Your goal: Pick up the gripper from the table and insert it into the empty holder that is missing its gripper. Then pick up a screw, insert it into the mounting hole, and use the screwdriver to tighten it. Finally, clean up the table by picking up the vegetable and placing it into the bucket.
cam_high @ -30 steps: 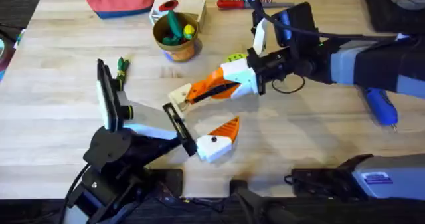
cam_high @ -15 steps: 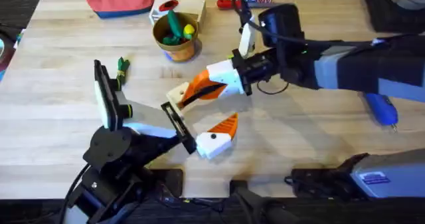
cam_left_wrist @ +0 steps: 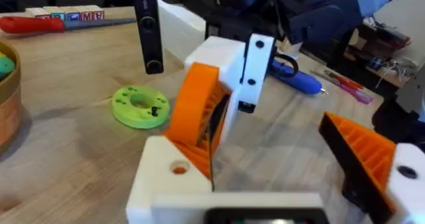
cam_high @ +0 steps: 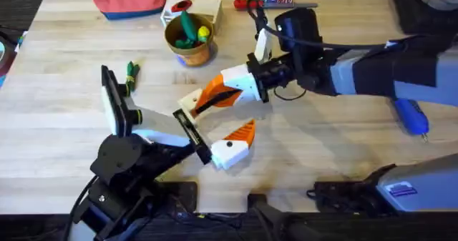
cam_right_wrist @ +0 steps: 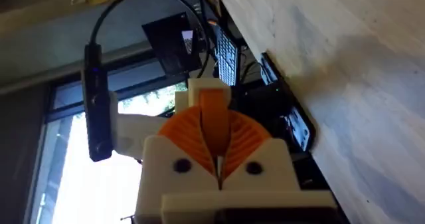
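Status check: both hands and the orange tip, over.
Right hand shut on orange tip, pressing it against cream holder. Left hand open. Screw hole unfilled. Nothing blocking.

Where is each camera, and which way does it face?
Overhead: above the bases, looking down at the table; left arm and right arm show.
Left wrist: on the left arm, facing across the table; its empty holder in front, the right tool beyond.
Right wrist: tilted, looking along its shut tool, the orange fingertip between its pads.
Shared: overhead and left wrist both show the right tool by the empty holder.
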